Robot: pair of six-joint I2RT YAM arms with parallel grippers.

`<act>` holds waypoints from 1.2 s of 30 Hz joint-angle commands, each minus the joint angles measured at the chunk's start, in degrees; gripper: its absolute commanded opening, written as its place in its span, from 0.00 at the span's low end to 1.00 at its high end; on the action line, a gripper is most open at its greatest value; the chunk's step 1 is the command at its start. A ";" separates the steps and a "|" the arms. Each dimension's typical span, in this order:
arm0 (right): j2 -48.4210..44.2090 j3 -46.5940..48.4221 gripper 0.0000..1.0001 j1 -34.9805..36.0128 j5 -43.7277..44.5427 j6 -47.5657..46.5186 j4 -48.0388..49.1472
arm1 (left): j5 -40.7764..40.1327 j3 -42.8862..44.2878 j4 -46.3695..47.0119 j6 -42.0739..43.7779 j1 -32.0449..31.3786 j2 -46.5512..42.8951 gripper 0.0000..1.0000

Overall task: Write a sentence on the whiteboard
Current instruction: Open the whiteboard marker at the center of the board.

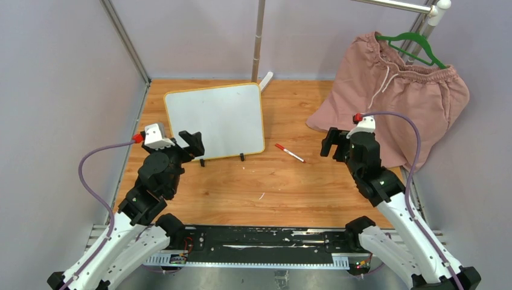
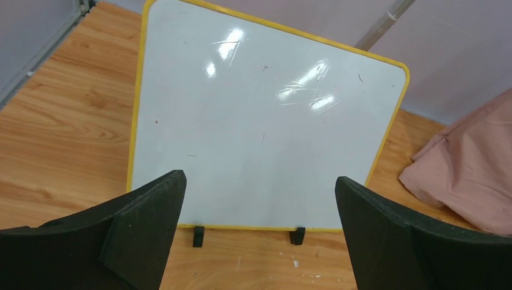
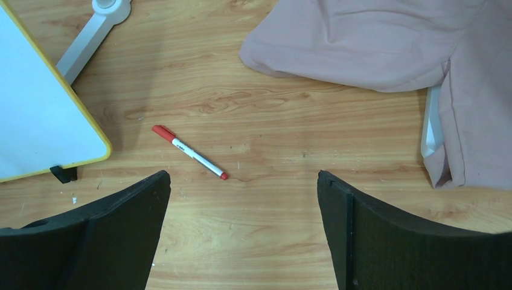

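The left fingers (image 2: 145, 223) were spread wide with nothing between them, and through the gap showed the lower part of the whiteboard (image 2: 259, 121). The right fingers (image 3: 374, 235) were just as wide open and just as empty, and they hung above bare wood with a red marker (image 3: 192, 153) lying a little ahead of them and to their left.

Seen from above, both arms were raised over the front half of the tabletop (image 1: 253, 187), neither touching anything. The whiteboard stood propped on its two small black feet toward the rear left, leaning back, with the left arm directly in front of it. The marker lay flat on the wood near the board's lower right corner, between the board and the right arm, apart from both. Its red cap seemed to be on, though the view was too small to be sure.

The board's surface was blank: only glare and a few faint specks, no red stroke anywhere. So no part of the sentence had been written, and I judged the task to be at its very start. Everything was left to do: picking up the marker, probably uncapping it, bringing the tip to the board and writing the words.

At the rear right, pink shorts (image 1: 398, 103) drooped from a green hanger (image 1: 416, 45) onto the tabletop, clear of the work.
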 commanded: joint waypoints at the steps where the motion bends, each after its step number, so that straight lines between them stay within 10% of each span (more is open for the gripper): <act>1: -3.96 -3.25 0.95 -0.54 2.44 -0.42 4.68 | 0.44 0.27 1.41 -1.15 0.21 -0.26 1.00; 11: 1.35 1.64 0.84 -0.56 -5.46 -6.18 1.64 | 9.62 -2.11 3.44 9.59 0.17 -1.88 1.00; 36: 52.91 21.06 0.68 5.20 -15.91 -9.70 2.25 | 22.07 -2.93 4.00 14.90 -1.39 -5.89 1.00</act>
